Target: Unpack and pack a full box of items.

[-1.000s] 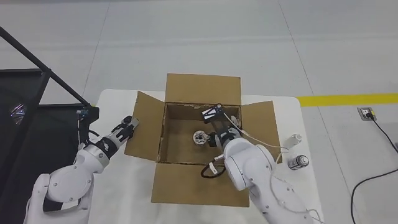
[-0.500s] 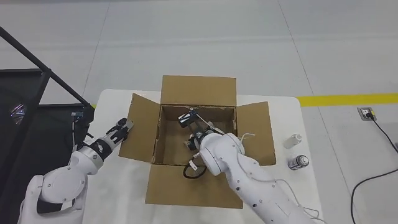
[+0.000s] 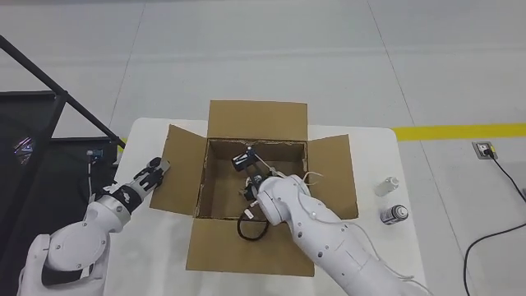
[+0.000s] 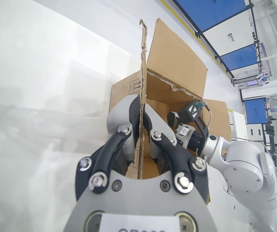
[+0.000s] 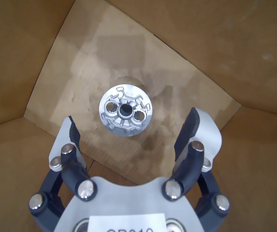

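Cardboard box point(image 3: 256, 120), top view: L gripper point(image 3: 155, 168) at its side flap point(image 3: 179, 173), R gripper point(image 3: 258, 184) down inside. L wrist: jaws pinched shut on flap edge. R wrist: fingers spread wide; metal hub point(image 5: 124, 110) flat on box floor, centred betw. tips, below them, not touching.

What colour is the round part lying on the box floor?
The disc is silver metal with a dark centre hole; clearest in the right wrist view.

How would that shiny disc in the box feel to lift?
The metal disc looks solid and machined, so probably stiff and heavy for its size. Its smooth rim may slip. Lying flat on the box floor, it seems unlikely to roll.
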Tool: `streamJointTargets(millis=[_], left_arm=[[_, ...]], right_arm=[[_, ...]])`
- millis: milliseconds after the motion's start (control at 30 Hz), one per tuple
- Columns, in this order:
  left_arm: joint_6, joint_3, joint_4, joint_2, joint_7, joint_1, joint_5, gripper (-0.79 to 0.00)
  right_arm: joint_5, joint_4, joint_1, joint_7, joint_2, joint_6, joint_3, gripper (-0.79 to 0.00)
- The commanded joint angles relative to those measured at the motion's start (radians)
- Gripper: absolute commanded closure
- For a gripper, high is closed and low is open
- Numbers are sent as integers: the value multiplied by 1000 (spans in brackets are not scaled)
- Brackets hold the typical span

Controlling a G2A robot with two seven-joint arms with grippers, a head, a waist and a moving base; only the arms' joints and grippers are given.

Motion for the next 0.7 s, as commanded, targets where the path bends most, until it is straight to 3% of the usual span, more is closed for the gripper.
streamJointTargets(millis=[0,233,267,300,367,400,433,667], left_arm=[[2,1,-1,2,1,1,-4,-785],[6,0,-9,5,30,13,-28,-785],[6,-1,-11,6,33,15,-32,-785],[6,-2,-13,7,36,17,-34,-785],[6,-4,-17,8,43,22,-38,-785],[5,-4,-18,9,48,23,-39,-785],[5,-4,-18,9,50,25,-41,-785],[4,-6,-8,15,70,28,-31,-785]], right_arm=[[10,29,9,-23,-9,4,-1,-785],[56,144,43,-89,-42,6,-4,-785],[62,158,48,-94,-47,3,-5,-705],[64,170,53,-99,-51,1,-6,-363],[66,189,60,-104,-59,-5,-10,-219],[65,195,62,-105,-62,-5,-12,-86],[61,197,64,-110,-65,-5,-15,-3],[17,154,42,-111,-72,5,-22,0]])
